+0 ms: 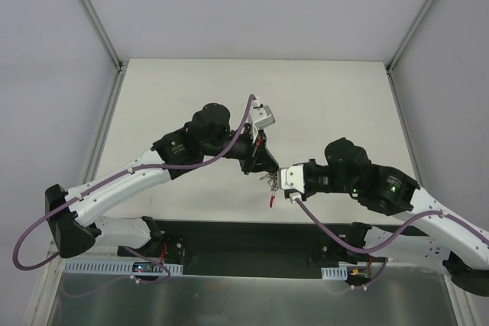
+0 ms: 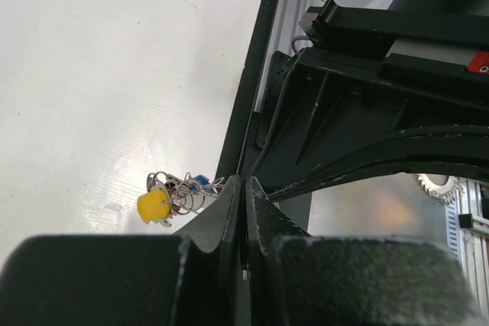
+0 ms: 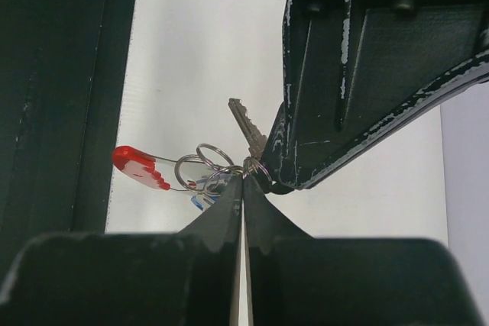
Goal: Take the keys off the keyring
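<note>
Your keys [image 1: 269, 182] hang as one bunch off the surface [image 1: 191, 89], near its front edge, between the two arms. In the right wrist view the red-headed key [image 3: 140, 167] lies lengthwise out to the left of the keyring [image 3: 214, 155], and the bare silver key [image 3: 246, 126] points its blade up and slightly left. A yellow head [image 2: 153, 205] shows from the left wrist. Your left fingers [image 2: 225, 219] and right fingers [image 3: 221, 211] are both pressed together, tips meeting at the bunch; which piece each pinches you cannot tell.
</note>
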